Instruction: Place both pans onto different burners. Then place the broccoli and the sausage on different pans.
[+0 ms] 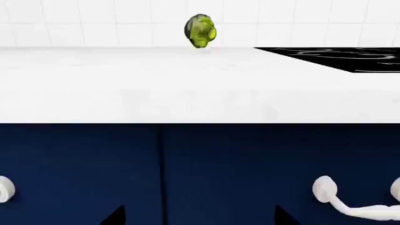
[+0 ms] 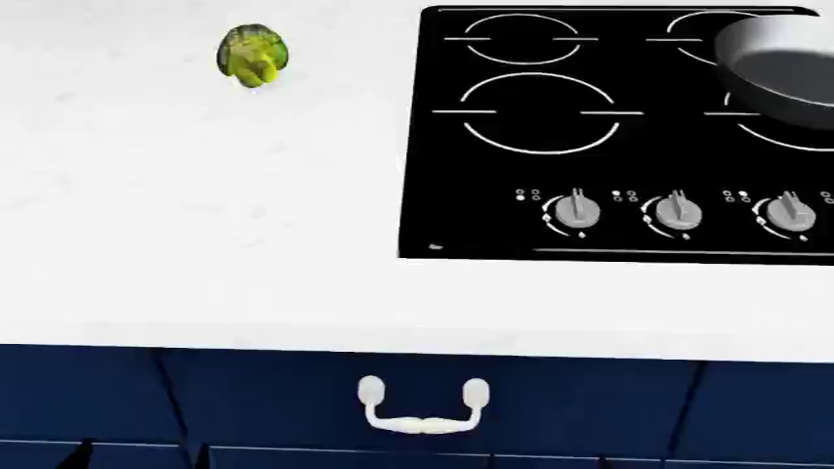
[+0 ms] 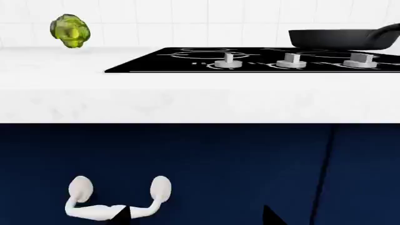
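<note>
Nearest to my head camera, a white drawer handle is sitting on the dark blue cabinet front, below the edge of the white surface. Only dark fingertip corners of my left tool and my right tool are showing at the frame edges of the wrist views. Those tips are standing well apart on each, so both tools are reading as spread, gripping nothing, and hanging in front of the cabinet below the surface's edge.

Taking the black glass cooktop as my landmark: the broccoli is resting on the bare surface to the cooktop's left, clear of the glass and toward the tiled back wall. One pan is sitting on the cooktop's far right part, overlapping the burners outlined there and running out of the head view. From my right wrist camera I am seeing that pan side-on, behind the row of grey knobs along the cooktop's near edge. Two burners on the cooktop's left side are lying uncovered. I am not seeing the sausage or a second pan in any view.
</note>
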You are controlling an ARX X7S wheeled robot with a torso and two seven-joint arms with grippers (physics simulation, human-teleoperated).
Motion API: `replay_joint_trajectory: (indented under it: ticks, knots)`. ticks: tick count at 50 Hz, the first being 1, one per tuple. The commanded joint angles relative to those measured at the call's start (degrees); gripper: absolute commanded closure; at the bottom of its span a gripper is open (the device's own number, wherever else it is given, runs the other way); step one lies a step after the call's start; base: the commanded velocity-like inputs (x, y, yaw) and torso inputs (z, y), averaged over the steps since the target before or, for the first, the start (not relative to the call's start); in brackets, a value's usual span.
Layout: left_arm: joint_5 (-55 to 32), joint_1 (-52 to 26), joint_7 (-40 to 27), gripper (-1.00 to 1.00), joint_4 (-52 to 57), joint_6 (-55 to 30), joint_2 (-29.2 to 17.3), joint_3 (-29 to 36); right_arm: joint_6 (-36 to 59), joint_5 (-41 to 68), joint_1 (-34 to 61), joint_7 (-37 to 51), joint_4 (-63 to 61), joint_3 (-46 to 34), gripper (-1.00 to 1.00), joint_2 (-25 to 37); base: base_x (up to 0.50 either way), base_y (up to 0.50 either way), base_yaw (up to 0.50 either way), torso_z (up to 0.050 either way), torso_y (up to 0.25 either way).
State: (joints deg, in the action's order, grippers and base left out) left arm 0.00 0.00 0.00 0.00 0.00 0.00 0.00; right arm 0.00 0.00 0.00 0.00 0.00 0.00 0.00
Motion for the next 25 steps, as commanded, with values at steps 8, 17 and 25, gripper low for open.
replay_joint_trajectory:
  ticks: [8,17,25]
  knots:
    - [-1.43,-0.37,-2.51,-1.0,-0.5,-0.09,-1.92,2.46,-0.81,2.29,0.25,2.02,0.76,-2.31,-1.0,1.93,0.0,0.0,0.0,0.0,0.0]
    - [-1.98,-0.04,-2.27,-1.0,0.06,0.02,-1.92,2.23,-0.03,1.83,0.02,2.35,-0.01,-2.34,-1.0,1.93,0.0,-0.38,0.0,0.0,0.0]
    - [-2.85,-0.24,-3.37,-1.0,-0.39,0.13,-2.93,3.48,0.24,2.91,0.34,3.43,0.25,-3.55,-1.0,2.89,0.0,-0.5,0.0,0.0,0.0]
